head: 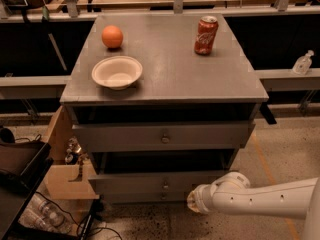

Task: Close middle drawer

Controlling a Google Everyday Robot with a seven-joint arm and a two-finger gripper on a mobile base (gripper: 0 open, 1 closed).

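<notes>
The middle drawer [150, 181] is a low grey front with a small round knob [165, 185]. It sits pushed back under the taller top drawer [160, 136], which stands slightly out from the grey cabinet. The lowest drawer's knob [163, 196] shows just below. My white arm [260, 199] reaches in from the lower right. My gripper [192, 202] is at the arm's end, close to the right part of the middle and lowest drawer fronts, near the floor.
On the cabinet top [165, 79] stand an orange [112, 36], a white bowl [117, 72] and a red soda can [206, 35]. A cardboard box [67, 176] and a dark bin [20, 166] stand at the left. A bottle [302, 63] sits on the right ledge.
</notes>
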